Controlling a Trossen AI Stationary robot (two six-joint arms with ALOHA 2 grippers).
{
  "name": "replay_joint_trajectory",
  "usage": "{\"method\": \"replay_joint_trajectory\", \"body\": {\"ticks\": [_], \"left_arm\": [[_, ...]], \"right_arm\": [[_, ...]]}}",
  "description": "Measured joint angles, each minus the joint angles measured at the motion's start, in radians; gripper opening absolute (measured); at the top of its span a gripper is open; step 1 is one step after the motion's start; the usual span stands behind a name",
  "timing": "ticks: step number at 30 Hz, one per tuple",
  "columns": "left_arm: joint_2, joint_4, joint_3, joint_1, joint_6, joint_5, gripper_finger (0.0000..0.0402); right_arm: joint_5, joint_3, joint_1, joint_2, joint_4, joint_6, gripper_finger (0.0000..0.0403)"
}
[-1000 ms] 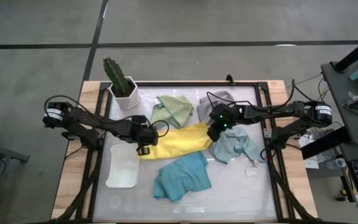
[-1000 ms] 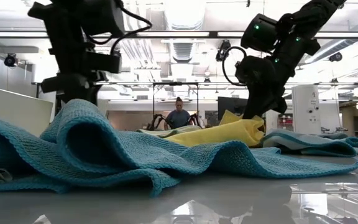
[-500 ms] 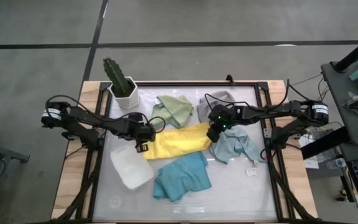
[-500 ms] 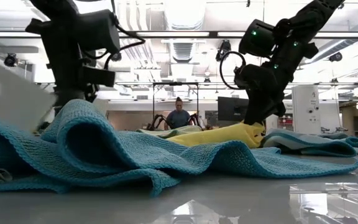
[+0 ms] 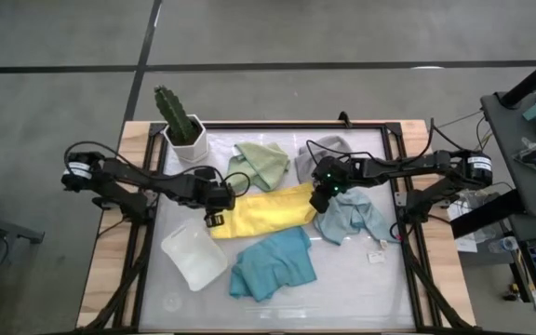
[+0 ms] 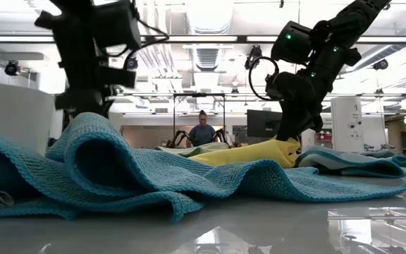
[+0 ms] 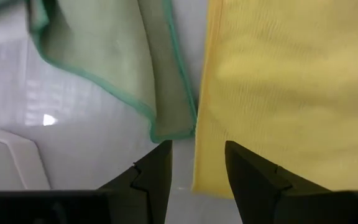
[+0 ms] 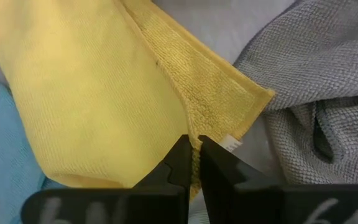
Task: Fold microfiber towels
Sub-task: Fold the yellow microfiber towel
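Observation:
A yellow towel [image 5: 261, 214] lies stretched across the middle of the table. My right gripper [image 5: 321, 198] is shut on its right end. My left gripper [image 5: 216, 215] is open at its left end. In the left wrist view the towel's left edge [image 7: 199, 155] runs between the two fingers [image 7: 156, 177]; whether they touch it I cannot tell. A sage green towel [image 5: 261, 163] and a grey towel [image 5: 316, 154] lie crumpled at the far side. A pale blue towel [image 5: 352, 219] lies on the right and a teal towel [image 5: 273, 265] near the front. My right gripper pinches the yellow towel's turned-over edge [image 8: 194, 124] between its two fingers, near the towel's right far corner [image 8: 257, 99]. The fingers slant down from the table's right side. That end stands slightly raised [image 6: 284, 147]; the rest of the towel lies on the table.
A white tray [image 5: 194, 254] lies slantwise at the front left, close to my left gripper. A cactus in a white pot [image 5: 182, 126] stands at the far left corner. A small tag [image 5: 377, 257] lies on the right. A person [image 6: 201, 132] shows in the room behind.
The white tray has turned about on the table: it lay square to the edges and now lies slantwise.

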Motion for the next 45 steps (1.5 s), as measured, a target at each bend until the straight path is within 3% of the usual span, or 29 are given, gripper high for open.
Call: {"method": "replay_joint_trajectory", "body": {"ticks": [3, 7, 13, 16, 19, 29, 37, 42, 45], "left_arm": [[-0.006, 0.024, 0.042, -0.002, -0.013, 0.048, 0.0134], [0.0, 0.142, 0.043, -0.054, -0.065, 0.237, 0.0125], [0.03, 0.146, 0.037, -0.211, -0.173, 0.447, 0.0063], [0.023, 0.083, 0.049, -0.272, -0.224, 0.487, 0.0026], [0.007, -0.004, 0.071, -0.3, -0.251, 0.487, 0.0004], [-0.006, -0.274, 0.23, -0.32, -0.272, 0.483, 0.0008], [-0.007, -0.269, 0.239, -0.272, -0.206, 0.17, 0.0008], [-0.007, -0.25, 0.207, -0.157, -0.154, 0.152, 0.0013], [-0.007, -0.181, 0.167, -0.091, -0.081, 0.154, 0.0035]], "right_arm": [[0.0, 0.0, 0.0, 0.0, 0.0, -0.002, 0.0018], [-0.003, 0.0, 0.005, 0.0, -0.007, -0.012, 0.0018], [-0.007, 0.0, 0.006, 0.0, -0.008, -0.047, 0.0018], [-0.007, 0.0, 0.006, 0.0, -0.004, -0.058, 0.0018], [-0.007, 0.0, 0.006, 0.0, -0.001, -0.059, 0.0018], [-0.007, 0.0, 0.006, 0.0, 0.004, -0.066, 0.0018], [-0.007, 0.002, 0.011, -0.008, 0.074, -0.122, 0.0018], [-0.028, 0.022, 0.013, -0.022, 0.061, -0.154, 0.0018], [-0.029, 0.027, 0.013, -0.023, 0.064, -0.159, 0.0018]]}}
